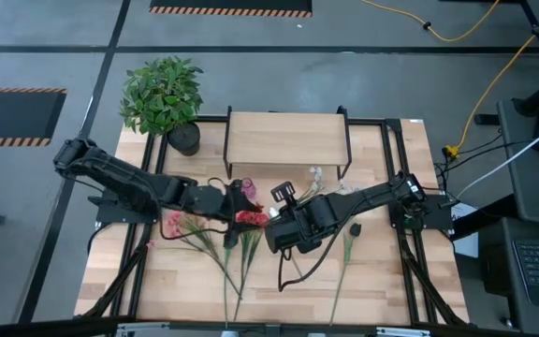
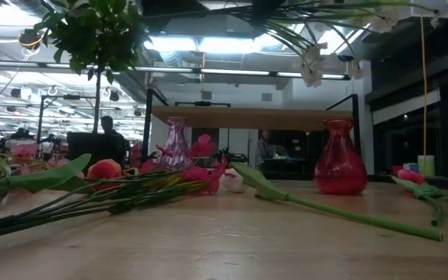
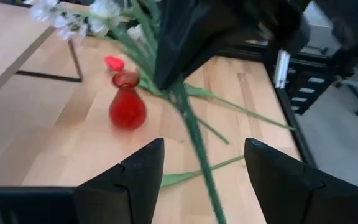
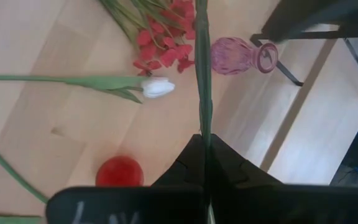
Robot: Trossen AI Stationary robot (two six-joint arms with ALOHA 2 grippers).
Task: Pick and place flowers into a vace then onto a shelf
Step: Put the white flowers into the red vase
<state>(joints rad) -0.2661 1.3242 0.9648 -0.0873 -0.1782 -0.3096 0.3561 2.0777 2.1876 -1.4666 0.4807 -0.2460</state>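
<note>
Right claw [image 4: 204, 152]: closed on a single green flower stem [image 4: 202, 74], which runs out straight between the two fingers. In the high view this claw sits near the table [image 1: 382, 281] centre, just in front of the shelf [image 1: 286, 139]. The left wrist view shows the same stem hanging from the right arm, with white blooms [image 3: 98, 11] at the far end; the stem appears raised off the table, probably so that it can be brought over a vase mouth.

Left claw [image 3: 201, 177]: fingers spread apart, holding nothing. The hanging stem passes between them without visible contact. It stands left of the right claw, close to it, which suggests it has let the stem go or is there to steady it.

Vases: two counted. A red vase [image 3: 127, 106] and a pink glass vase [image 4: 241, 56] stand upright on the table near the shelf's black legs. Neither is seen to hold a flower, and neither is on the shelf. The shelf top is bare.

Flowers: the rest lie flat on the table in a loose fan [image 1: 218, 239] in front of the arms, with red and pink blooms and one white tulip [image 4: 158, 88]. An exact count is not possible, as the stems overlap.

One bushy potted plant [image 1: 162, 94] stands at the far left corner, apart from the work.
</note>
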